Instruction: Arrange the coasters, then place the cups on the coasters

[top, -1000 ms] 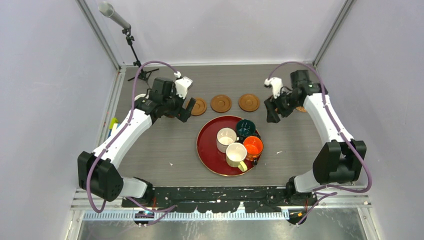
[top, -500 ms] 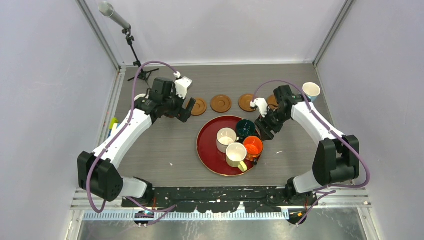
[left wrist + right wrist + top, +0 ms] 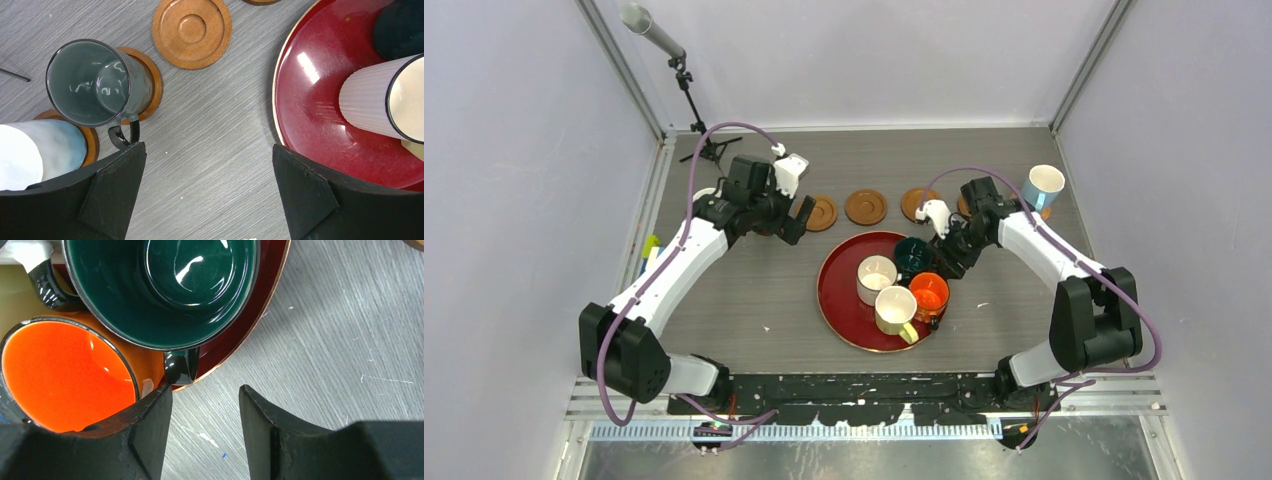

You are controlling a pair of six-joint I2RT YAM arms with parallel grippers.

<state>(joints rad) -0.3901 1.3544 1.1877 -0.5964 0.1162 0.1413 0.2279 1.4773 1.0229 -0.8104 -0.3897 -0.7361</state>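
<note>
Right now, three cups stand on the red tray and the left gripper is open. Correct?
No, the top view shows four on the red tray: a white cup, a pale yellow cup, a dark teal cup and an orange cup. The left gripper is open.

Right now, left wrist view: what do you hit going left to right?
In order: pale cup → grey cup → bare coaster → tray → ribbed cup. The dark cup overlaps the ribbed one, so it is skipped.

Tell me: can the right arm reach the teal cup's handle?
Probably yes: the teal cup's handle faces the open right tool with nothing between, though the orange cup sits close beside.
</note>
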